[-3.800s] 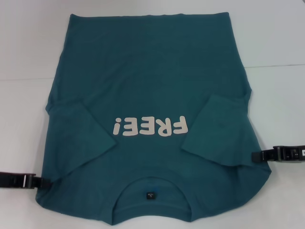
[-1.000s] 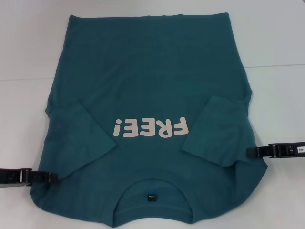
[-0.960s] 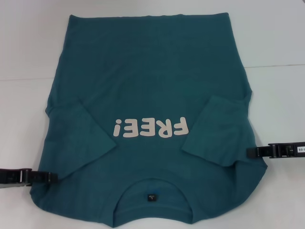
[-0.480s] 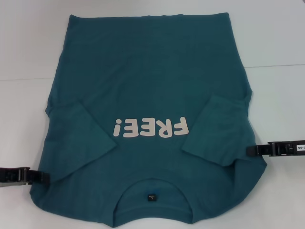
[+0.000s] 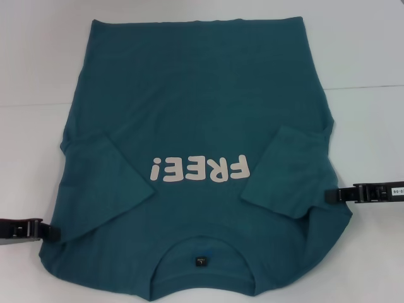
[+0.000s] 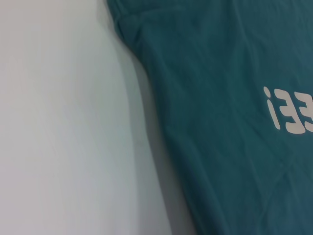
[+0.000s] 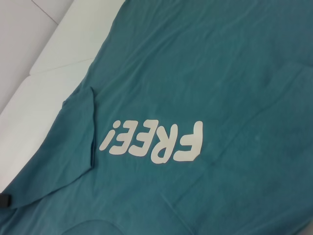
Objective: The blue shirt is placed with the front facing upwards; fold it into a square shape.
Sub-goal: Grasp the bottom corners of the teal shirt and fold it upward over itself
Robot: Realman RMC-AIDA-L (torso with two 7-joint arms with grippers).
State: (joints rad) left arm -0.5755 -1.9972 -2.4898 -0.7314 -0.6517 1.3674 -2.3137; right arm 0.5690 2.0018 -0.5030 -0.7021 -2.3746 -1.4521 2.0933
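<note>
Now blue shirt (image 5: pixel 196 126) flat btwn left gripper (image 5: pixel 52 233) & right gripper (image 5: pixel 329 196).

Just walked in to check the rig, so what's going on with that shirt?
The blue shirt lies flat on the white table, print up, both sleeves already folded inward. The left gripper and right gripper sit at its opposite side edges near the shoulders. No fold of the body is made yet.
</note>
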